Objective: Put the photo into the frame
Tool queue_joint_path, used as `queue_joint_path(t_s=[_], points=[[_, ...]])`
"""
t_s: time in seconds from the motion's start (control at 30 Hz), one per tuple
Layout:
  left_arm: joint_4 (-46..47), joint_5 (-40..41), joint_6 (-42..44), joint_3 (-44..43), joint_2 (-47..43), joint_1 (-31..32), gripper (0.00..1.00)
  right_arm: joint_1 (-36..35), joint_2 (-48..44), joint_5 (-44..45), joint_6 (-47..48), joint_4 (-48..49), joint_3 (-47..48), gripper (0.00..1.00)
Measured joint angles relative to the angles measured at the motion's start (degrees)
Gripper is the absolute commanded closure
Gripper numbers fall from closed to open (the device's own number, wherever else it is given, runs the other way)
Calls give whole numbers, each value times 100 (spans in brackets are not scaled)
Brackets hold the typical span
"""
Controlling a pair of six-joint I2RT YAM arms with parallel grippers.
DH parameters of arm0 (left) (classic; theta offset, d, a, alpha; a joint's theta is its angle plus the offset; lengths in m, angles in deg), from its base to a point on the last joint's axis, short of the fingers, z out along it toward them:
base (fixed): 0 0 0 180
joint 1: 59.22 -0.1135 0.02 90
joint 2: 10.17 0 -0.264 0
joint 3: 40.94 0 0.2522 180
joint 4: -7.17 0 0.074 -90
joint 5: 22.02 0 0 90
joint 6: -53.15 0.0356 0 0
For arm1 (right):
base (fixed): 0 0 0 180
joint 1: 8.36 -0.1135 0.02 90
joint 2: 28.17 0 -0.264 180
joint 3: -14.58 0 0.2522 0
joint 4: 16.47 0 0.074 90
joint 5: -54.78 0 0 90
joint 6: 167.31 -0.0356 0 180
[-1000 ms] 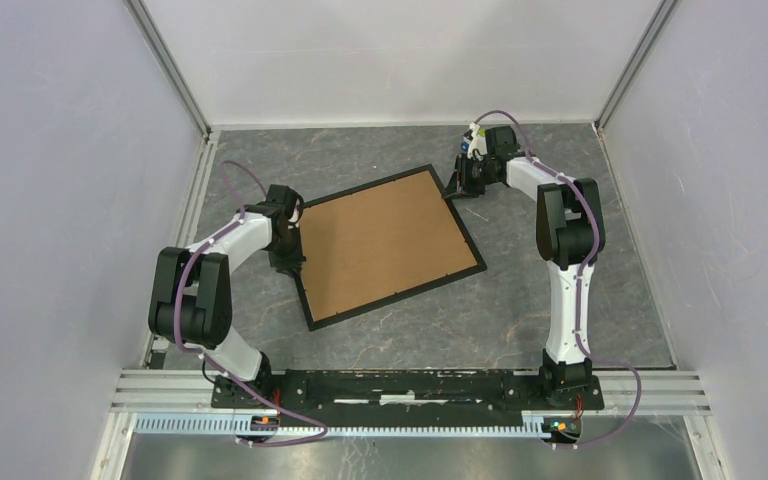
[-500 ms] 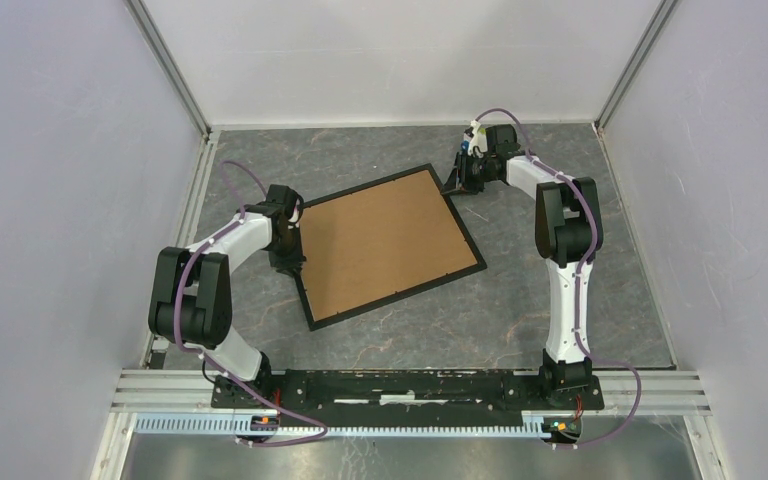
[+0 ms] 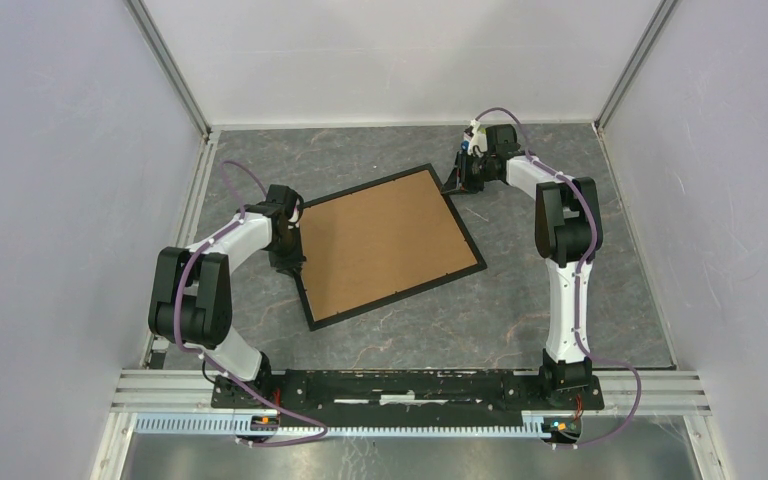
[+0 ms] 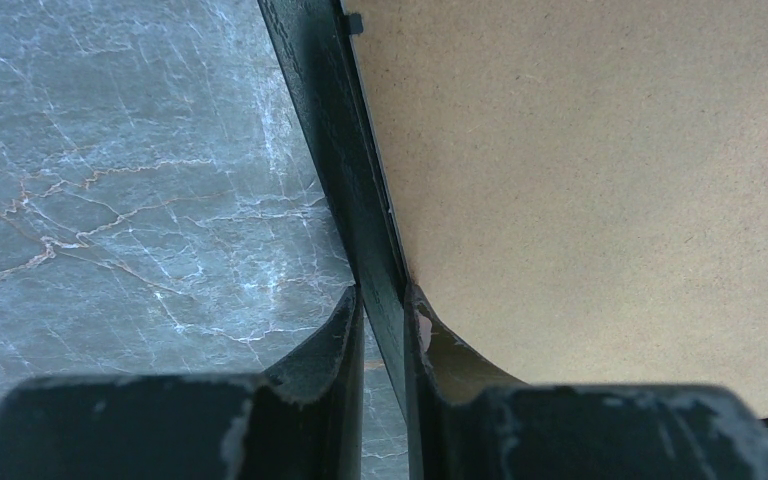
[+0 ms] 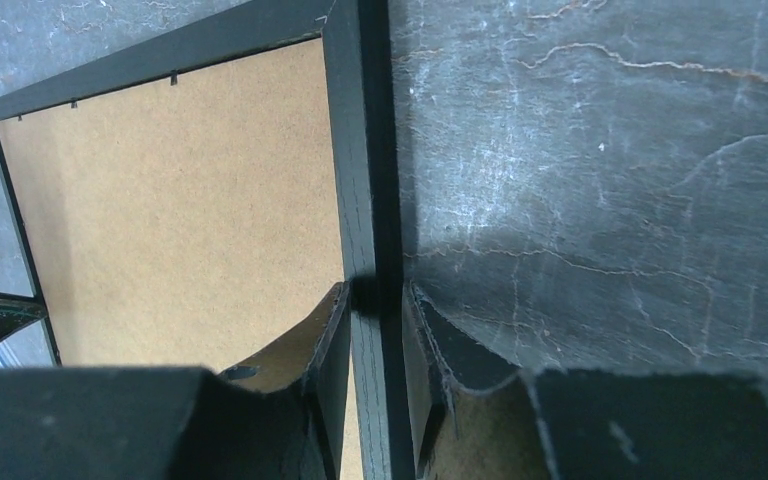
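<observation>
Currently, the left end effector (image 3: 290, 264) sits at the left rail of the frame (image 3: 398, 297), its fingers (image 4: 332, 338) pressed onto that black rail from either side: a pinch. The frame lies flat on the desk (image 3: 440, 335), back up and turned askew, with the brown backing board (image 3: 385, 245) filling it. Its far-right corner points at the right arm. Its sides look unequal from above, the long axis running from left to right. The photo shows in no view, and whether it already lies under the board cannot be told. The right end effector (image 3: 458, 184) straddles the right rail just by that far corner, fingers (image 5: 332, 325) still part open around the rail: not yet a pinch. Only the left arm thus holds its own side. Against the frame one second back, the right wrist has crept slightly toward the far wall; frame, board and left arm are unchanged.
</observation>
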Motion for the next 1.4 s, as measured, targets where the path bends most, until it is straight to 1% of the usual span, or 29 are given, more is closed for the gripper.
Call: queue_joint_path(t_s=[0.23, 0.5, 0.63, 0.8, 1.03, 1.17, 1.23, 1.3, 1.4], points=[[0, 0, 0, 0, 0, 0, 98, -98, -101, 225, 181, 94, -138, 70], [0, 0, 0, 0, 0, 0, 98, -354, -415, 1032, 369, 282, -483, 71], [0, 0, 0, 0, 0, 0, 98, -581, -682, 1762, 380, 507, -822, 71], [-9, -24, 0, 0, 0, 0, 98, -1008, -1104, 3056, 214, 765, -1399, 73], [-13, -28, 0, 0, 0, 0, 98, -1705, -1110, 4962, 144, 793, -1480, 73], [-20, -28, 0, 0, 0, 0, 98, -1980, -1051, 5740, 153, 817, -1456, 71], [-52, -26, 2, 2, -2, 0, 98, -2041, -1078, 5882, 247, 678, -1403, 68], [-87, -22, 2, 4, -4, 0, 98, -2004, -1110, 5735, 420, 474, -1333, 65], [-129, -17, 4, 4, -7, 0, 98, -1602, -1250, 4752, 616, 284, -1329, 62]])
